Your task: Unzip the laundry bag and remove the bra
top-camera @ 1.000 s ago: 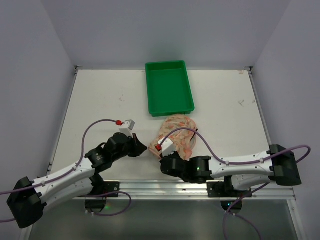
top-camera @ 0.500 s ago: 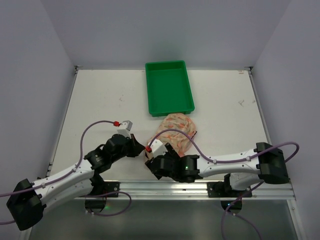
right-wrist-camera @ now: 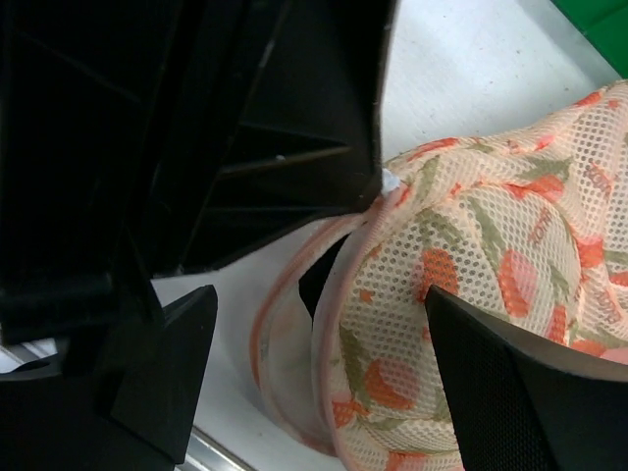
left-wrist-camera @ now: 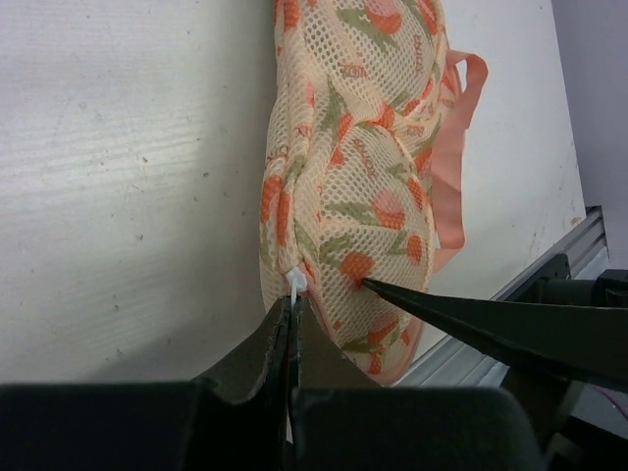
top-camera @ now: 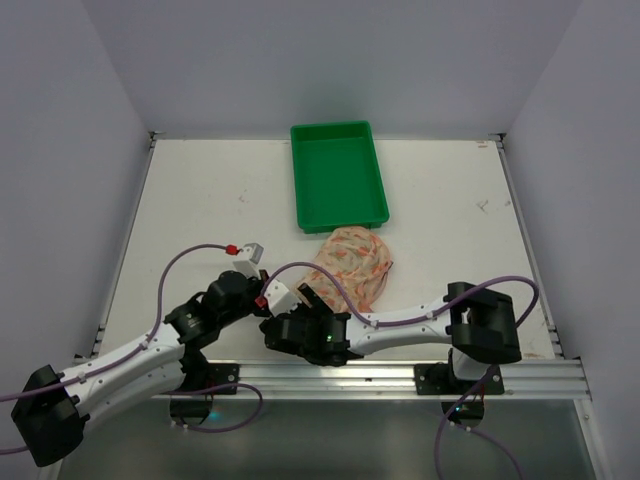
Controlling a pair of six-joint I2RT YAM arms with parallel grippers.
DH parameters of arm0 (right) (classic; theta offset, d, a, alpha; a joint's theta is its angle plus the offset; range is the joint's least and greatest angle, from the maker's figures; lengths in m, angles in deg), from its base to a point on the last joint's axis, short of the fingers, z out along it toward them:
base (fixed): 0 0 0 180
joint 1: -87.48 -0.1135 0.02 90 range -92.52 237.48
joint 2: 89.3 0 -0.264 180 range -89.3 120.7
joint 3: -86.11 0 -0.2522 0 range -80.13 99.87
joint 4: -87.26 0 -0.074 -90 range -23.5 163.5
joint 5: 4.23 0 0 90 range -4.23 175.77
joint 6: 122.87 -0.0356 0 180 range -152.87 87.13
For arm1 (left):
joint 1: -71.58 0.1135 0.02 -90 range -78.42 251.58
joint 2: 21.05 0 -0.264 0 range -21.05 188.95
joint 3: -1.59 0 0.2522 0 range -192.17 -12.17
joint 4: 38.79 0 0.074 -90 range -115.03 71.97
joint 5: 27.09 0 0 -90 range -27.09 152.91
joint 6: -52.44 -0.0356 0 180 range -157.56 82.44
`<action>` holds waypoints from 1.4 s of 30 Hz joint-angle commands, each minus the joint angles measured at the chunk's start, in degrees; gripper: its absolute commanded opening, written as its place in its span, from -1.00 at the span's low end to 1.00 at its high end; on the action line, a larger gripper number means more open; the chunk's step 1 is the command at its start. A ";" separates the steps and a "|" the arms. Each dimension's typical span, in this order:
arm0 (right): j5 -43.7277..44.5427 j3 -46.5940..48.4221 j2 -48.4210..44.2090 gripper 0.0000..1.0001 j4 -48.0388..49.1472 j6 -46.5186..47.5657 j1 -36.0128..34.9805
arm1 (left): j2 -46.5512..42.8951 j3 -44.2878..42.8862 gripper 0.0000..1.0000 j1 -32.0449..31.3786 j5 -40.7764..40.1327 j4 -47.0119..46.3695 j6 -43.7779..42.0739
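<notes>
The laundry bag (top-camera: 352, 262), pink mesh with an orange floral print, lies on the table just in front of the green tray. My left gripper (left-wrist-camera: 292, 306) is shut on the white zipper pull (left-wrist-camera: 293, 286) at the bag's (left-wrist-camera: 353, 177) near end. In the right wrist view, the bag (right-wrist-camera: 481, 255) gapes along its pink zipper edge, showing a dark opening (right-wrist-camera: 322, 280). My right gripper (right-wrist-camera: 324, 343) stands open astride that unzipped end, with one finger (right-wrist-camera: 510, 392) against the mesh. The bra is hidden.
A green plastic tray (top-camera: 338, 128) stands behind the bag at the back centre. The table's metal front rail (top-camera: 400, 372) runs close in front of the bag's near end. Both arms crowd together at the near middle, the left gripper's black body (right-wrist-camera: 245, 118) just above the right fingers.
My right gripper has opened and its arm has swung left to the bag's near end. The left gripper has stayed shut on the zipper pull.
</notes>
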 commanded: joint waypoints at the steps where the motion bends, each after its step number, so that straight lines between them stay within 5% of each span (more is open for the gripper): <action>1: 3.68 1.78 2.01 0.75 5.31 1.54 -0.17 | -0.34 -0.49 -1.00 -0.12 0.86 -2.78 1.41; 4: 5.87 1.52 3.33 0.58 4.70 0.04 -0.17 | -0.43 -0.85 -1.00 -0.12 2.44 -2.78 1.41; 8: 6.23 -0.85 1.58 -0.33 4.08 -1.28 -0.18 | -0.52 -1.29 -1.00 -0.12 2.01 -2.69 1.32; 9: 6.14 -1.64 0.88 -0.77 2.43 -1.71 -0.18 | -0.60 -1.46 -1.00 -0.12 1.83 -2.52 1.15; 11: 6.40 -2.61 -1.31 -1.00 -1.26 -4.00 -0.18 | -0.60 -1.73 -1.00 -0.12 1.39 -1.99 0.88; 24: -2.64 -16.14 -24.68 -1.00 -11.39 -11.38 -0.26 | 3.08 -2.43 -1.00 0.05 -6.08 -0.32 -1.66; 38: -7.66 -16.68 -27.61 -1.00 -12.97 -12.97 -0.18 | 6.08 -1.64 -1.00 1.46 -11.18 1.97 -2.02; 42: -7.31 -14.13 -25.06 -0.15 -14.55 -14.64 -0.18 | 5.81 -1.29 -1.00 1.37 -10.74 3.10 -1.93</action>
